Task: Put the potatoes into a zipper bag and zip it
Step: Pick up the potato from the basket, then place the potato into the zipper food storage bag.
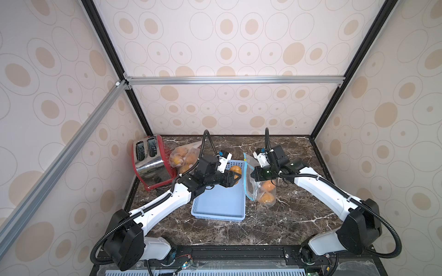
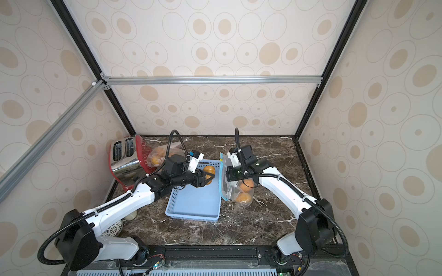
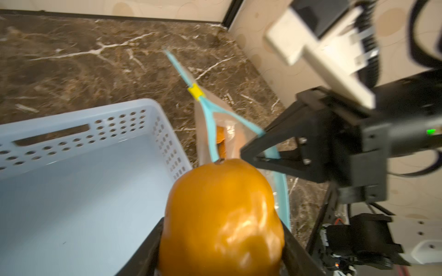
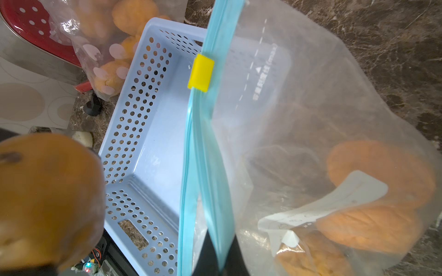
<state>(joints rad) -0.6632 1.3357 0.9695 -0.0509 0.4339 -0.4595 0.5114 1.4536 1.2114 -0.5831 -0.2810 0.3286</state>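
My left gripper (image 1: 235, 176) is shut on one orange potato (image 1: 235, 169), held over the blue basket's far right corner; the left wrist view shows the potato (image 3: 222, 215) filling the space between both fingers. Just to its right, the clear zipper bag (image 1: 250, 191) hangs from my right gripper (image 1: 253, 175), which is shut on one side of the bag's blue zip rim (image 4: 208, 167). The yellow slider (image 4: 201, 73) sits near the rim's far end, and the rim parts below it. Potatoes (image 4: 380, 172) lie in the bag's bottom, on the marble.
The blue perforated basket (image 1: 220, 203) sits mid-table with nothing else in it. A red and chrome toaster (image 1: 149, 162) stands at the back left, with a second plastic bag of potatoes (image 1: 183, 156) beside it. Enclosure walls close in on three sides.
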